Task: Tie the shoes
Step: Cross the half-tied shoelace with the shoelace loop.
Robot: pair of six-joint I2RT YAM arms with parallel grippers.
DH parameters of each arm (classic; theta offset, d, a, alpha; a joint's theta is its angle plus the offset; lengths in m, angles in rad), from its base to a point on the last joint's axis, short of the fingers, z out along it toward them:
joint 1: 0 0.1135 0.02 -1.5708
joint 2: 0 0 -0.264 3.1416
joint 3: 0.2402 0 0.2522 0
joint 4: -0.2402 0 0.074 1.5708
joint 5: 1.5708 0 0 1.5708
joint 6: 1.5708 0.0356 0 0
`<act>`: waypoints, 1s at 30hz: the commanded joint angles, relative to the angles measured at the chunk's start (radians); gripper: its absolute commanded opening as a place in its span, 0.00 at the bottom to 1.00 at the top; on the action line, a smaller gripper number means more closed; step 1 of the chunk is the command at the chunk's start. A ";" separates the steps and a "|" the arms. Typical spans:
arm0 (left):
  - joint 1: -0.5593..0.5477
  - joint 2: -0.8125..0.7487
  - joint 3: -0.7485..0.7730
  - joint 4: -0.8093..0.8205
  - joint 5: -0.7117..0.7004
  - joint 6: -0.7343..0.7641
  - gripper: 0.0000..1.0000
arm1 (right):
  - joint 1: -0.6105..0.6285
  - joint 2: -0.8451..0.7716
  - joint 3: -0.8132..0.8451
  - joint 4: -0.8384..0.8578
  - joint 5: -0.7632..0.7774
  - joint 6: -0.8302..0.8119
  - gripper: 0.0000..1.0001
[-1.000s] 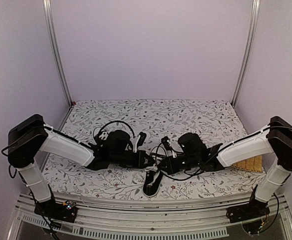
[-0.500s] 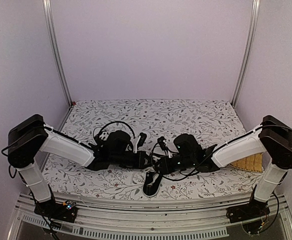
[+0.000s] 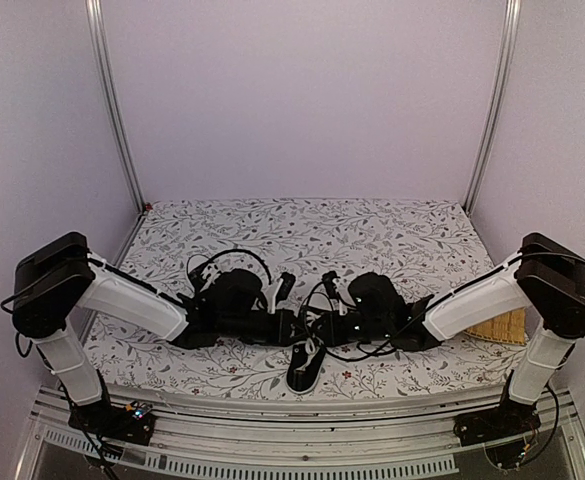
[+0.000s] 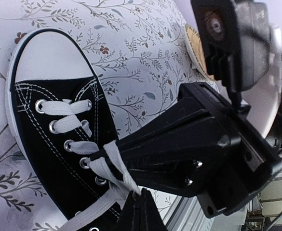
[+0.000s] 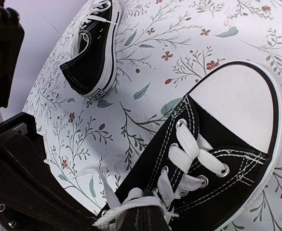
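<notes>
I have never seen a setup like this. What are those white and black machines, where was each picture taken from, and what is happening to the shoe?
These are two robot arms bolted to the near edge of a table. The wide picture comes from a camera fixed above and behind them: the left arm reaches in from the left, the right arm from the right. The two close-ups come from small cameras on the wrists, so each looks along its own tool.

On the flowered cloth, between the arms, lies a small black shoe with a white toe. A second shoe stands on its sole farther off.

The left tool and the right tool are both closed, and each seems to be pinching the white lace of the nearer shoe.
</notes>
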 commanded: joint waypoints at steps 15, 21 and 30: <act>0.056 -0.122 -0.015 -0.139 -0.115 0.056 0.28 | 0.004 0.019 -0.049 0.076 -0.005 0.022 0.02; 0.105 -0.044 0.041 -0.205 -0.087 0.065 0.29 | 0.008 0.024 -0.049 0.083 -0.010 0.026 0.02; 0.115 0.044 0.103 -0.177 0.015 0.103 0.26 | 0.008 0.023 -0.045 0.081 -0.013 0.026 0.02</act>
